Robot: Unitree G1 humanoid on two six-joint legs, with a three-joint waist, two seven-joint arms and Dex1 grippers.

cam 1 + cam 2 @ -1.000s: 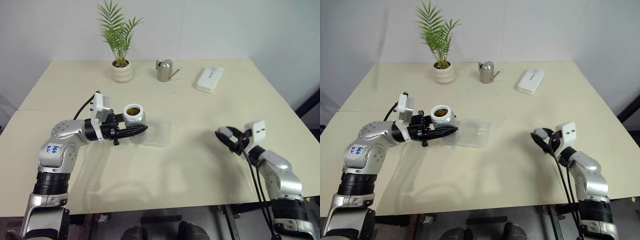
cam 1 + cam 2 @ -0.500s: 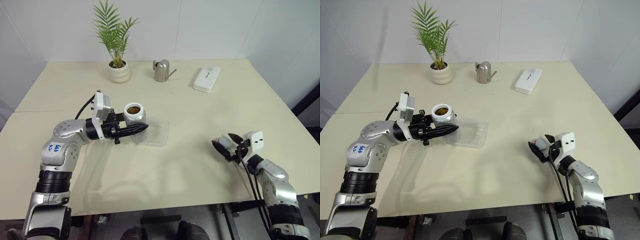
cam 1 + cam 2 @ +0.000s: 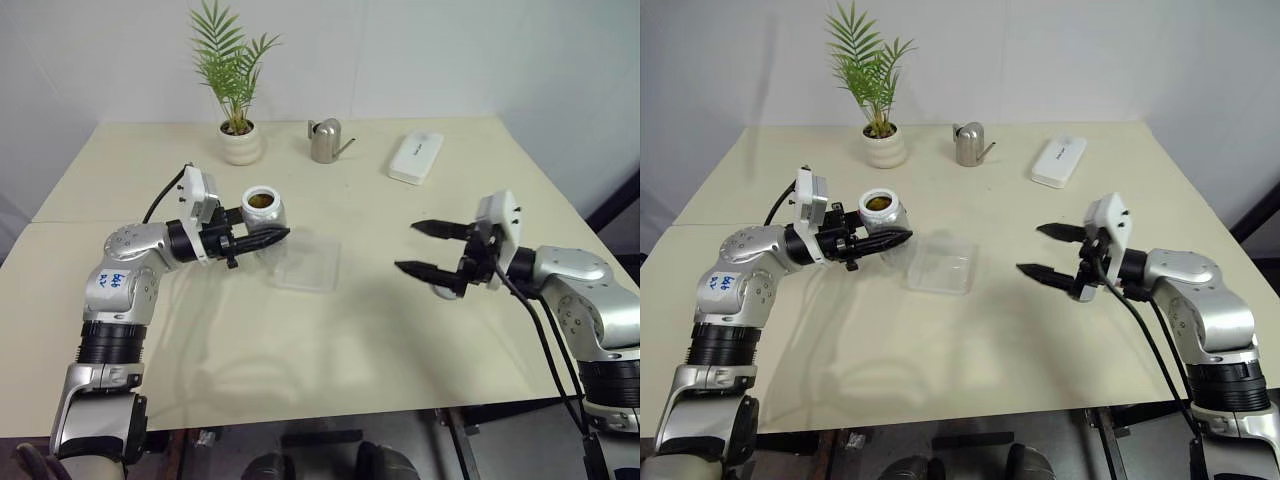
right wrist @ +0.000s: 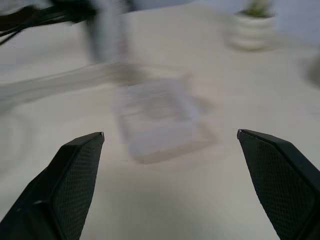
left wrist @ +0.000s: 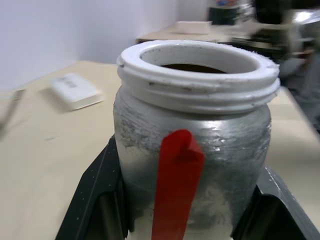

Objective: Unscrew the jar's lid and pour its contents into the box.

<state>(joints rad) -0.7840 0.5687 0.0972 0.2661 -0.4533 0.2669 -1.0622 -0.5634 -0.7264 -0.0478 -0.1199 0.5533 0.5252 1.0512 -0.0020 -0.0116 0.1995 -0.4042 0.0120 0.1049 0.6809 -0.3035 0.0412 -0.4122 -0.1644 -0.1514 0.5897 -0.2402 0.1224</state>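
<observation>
Left gripper (image 3: 262,238) clamps the small silvery jar with a red label (image 3: 262,208), upright and lidless, just beside the clear square plastic box (image 3: 306,262). Right gripper (image 3: 424,248) gapes wide, empty, facing the box. Behind on the cream table (image 3: 380,330): potted palm (image 3: 236,85), metal watering can (image 3: 326,140), white oblong case (image 3: 415,157).

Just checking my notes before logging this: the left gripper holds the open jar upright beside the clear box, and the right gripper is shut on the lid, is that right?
Not quite: the right gripper is open and empty, as the right wrist view shows. The left gripper does hold the open jar upright beside the clear box.
</observation>
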